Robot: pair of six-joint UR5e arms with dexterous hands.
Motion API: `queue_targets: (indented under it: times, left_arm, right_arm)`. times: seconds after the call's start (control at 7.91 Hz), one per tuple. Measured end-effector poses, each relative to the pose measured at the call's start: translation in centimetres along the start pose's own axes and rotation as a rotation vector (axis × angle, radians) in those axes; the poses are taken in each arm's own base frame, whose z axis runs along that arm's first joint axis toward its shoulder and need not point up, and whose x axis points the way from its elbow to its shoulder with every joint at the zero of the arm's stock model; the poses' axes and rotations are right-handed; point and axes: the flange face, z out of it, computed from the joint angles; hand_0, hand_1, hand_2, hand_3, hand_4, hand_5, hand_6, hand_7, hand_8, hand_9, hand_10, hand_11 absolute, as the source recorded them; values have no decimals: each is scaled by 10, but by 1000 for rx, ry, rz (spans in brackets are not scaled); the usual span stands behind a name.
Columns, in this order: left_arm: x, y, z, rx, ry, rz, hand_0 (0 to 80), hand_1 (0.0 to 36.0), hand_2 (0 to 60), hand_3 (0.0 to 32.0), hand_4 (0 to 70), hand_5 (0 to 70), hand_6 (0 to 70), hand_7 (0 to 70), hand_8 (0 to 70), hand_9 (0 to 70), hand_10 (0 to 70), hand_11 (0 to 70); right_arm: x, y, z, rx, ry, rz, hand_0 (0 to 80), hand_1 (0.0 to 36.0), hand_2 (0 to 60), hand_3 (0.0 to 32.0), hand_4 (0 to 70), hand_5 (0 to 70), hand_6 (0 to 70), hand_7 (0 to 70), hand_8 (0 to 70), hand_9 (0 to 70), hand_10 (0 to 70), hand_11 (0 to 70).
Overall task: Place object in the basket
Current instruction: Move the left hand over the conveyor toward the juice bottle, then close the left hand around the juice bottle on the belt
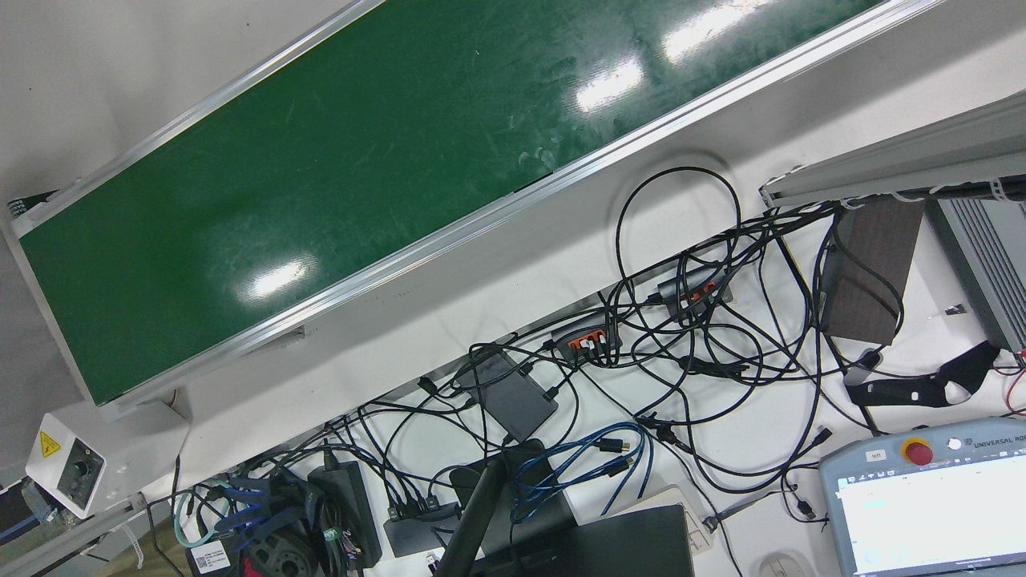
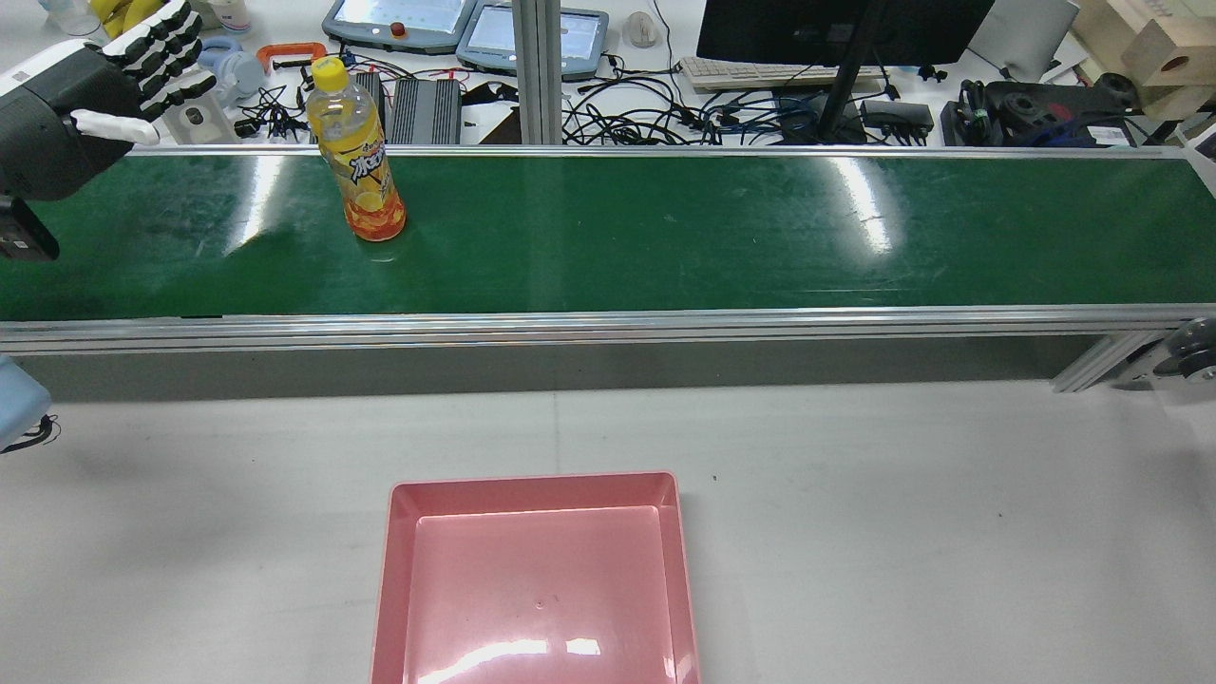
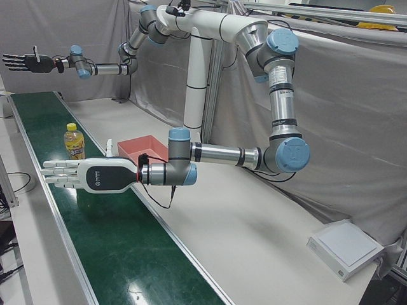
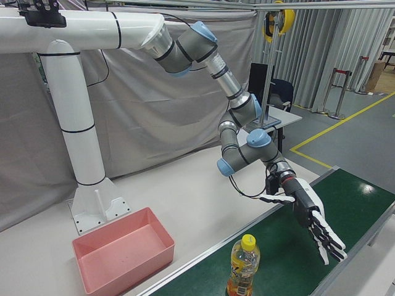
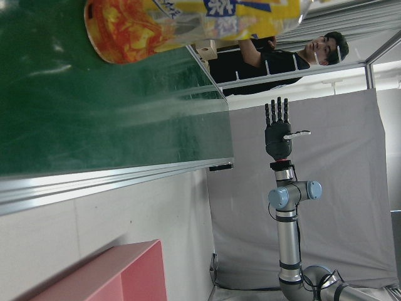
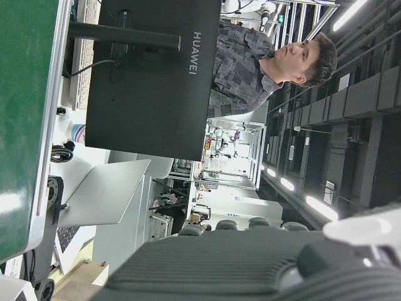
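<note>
The bottle (image 2: 359, 152) stands upright on the green conveyor belt (image 2: 665, 237), well apart from both hands. The left hand (image 2: 104, 90) hovers over the belt's left end, fingers spread, holding nothing. The right hand (image 3: 25, 62) hangs beyond the belt's far end, fingers likewise apart. The pink basket (image 2: 535, 489) sits on the white counter (image 2: 902, 532), nothing inside it.

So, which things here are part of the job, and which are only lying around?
Part of the job:
- orange drink bottle, upright on the green belt
- pink basket, empty
- left hand, open
- right hand, open

Lying around:
- cables
- teach pendant
- monitor
- keyboard
</note>
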Motion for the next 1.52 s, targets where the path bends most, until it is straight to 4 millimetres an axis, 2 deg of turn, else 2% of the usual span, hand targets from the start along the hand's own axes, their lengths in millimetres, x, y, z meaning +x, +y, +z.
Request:
queue_targets:
  times: [0.25,0.51,1.01,1.52]
  left_arm:
    - [-1,13,15,-7,-3,13,439,91,0,0,0,16,0,0,0,10,56,95]
    - [-19,25,25,-6,4,20,423,86,0,0,0,5,0,0,0,2,54,92]
    - [-40,13,27,14,4,44,430,89,0,0,0,9,0,0,0,9,57,97]
    - [-56,13,28,9,-16,58,444,94,0,0,0,15,0,0,0,18,62,105]
  right_arm:
    - [0,0,0,0,0,0,0,0,0,0,0,0,0,0,0,0,0,0]
    - [0,0,0,1,0,0,0,0,0,0,0,0,0,0,0,0,0,0]
    - [0,0,0,0,0,0,0,0,0,0,0,0,0,0,0,0,0,0]
    - [0,1,0,-1,0,0,0,0,0,0,0,0,0,0,0,0,0,0]
